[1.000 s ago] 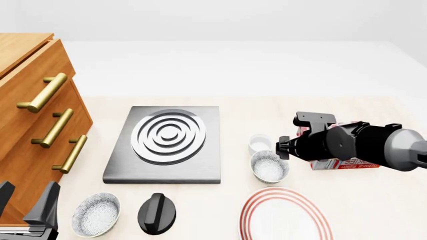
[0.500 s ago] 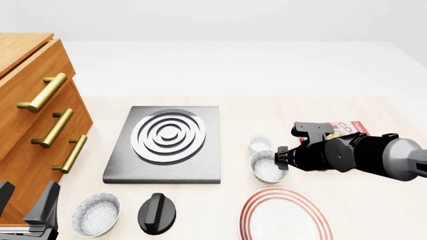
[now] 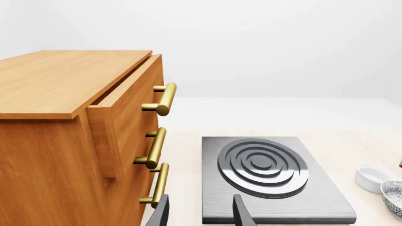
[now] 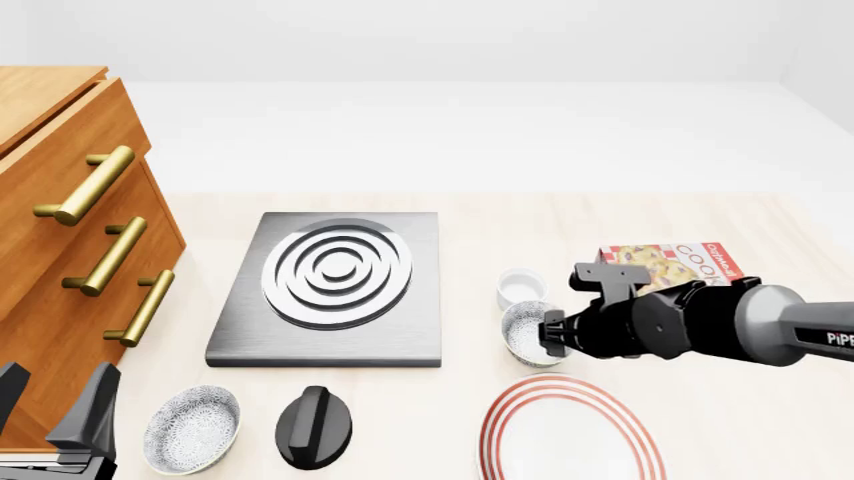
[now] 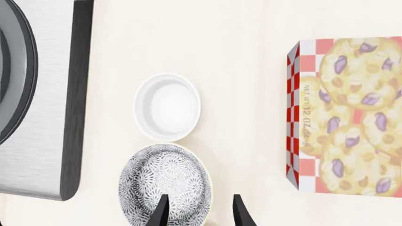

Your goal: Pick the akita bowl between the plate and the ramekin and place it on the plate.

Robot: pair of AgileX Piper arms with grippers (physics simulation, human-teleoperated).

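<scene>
The akita bowl [image 4: 526, 330] [image 5: 164, 184], speckled inside, sits between the small white ramekin [image 4: 519, 286] [image 5: 167, 107] and the red-ringed plate [image 4: 571, 432]. My right gripper [image 4: 551, 336] [image 5: 199, 214] is low over the bowl's right side and open. In the right wrist view one finger lies over the bowl's inside and the other outside its rim. Whether they touch it I cannot tell. My left gripper [image 4: 54, 420] [image 3: 199, 214] rests open and empty at the near left, beside the cabinet. The left wrist view shows the ramekin [image 3: 372, 176] and bowl [image 3: 394, 197] at its edge.
A grey burner slab [image 4: 334, 285] lies left of the bowl. A look-alike speckled bowl [image 4: 191, 428] and a black knob [image 4: 314, 427] sit near the front left. A cookie box [image 4: 674, 262] lies behind my right arm. A wooden drawer cabinet [image 4: 67, 230] fills the left.
My right arm has dropped lower and shifted left onto the bowl's right side, uncovering the cookie box behind it. The left arm has not moved.
</scene>
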